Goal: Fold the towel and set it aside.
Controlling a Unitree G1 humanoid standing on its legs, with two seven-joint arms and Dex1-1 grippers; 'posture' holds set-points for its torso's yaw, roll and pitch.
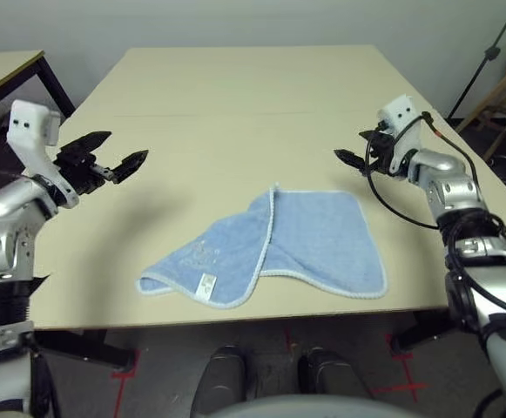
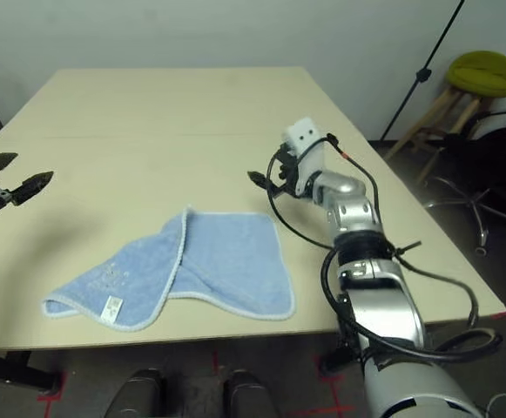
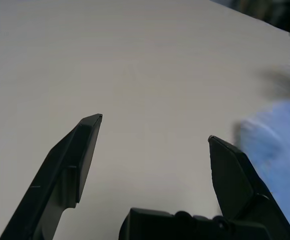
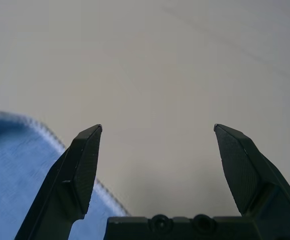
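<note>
The left gripper (image 1: 125, 153) hovers over the table's left side with its two black fingers spread wide and nothing between them. The right gripper (image 1: 354, 150) is likewise released and empty, above the table beyond the towel's right part.

Beneath them is a pale cream table (image 1: 235, 104) with a faint seam running across it. A light grey wall (image 2: 192, 30) rises behind. To the right stand a stool (image 2: 485, 74) with a yellow-green seat and wooden legs, and a dark wheeled chair (image 2: 488, 148). Red tape marks (image 1: 407, 383) show on the dark floor (image 1: 270, 348).

The towel (image 1: 322, 235) lies near the table's front edge, between the two arms. It is light blue with white edging, its left part folded over at a slant, showing a small white label (image 1: 205, 286) and faint embroidery (image 1: 200, 256).
</note>
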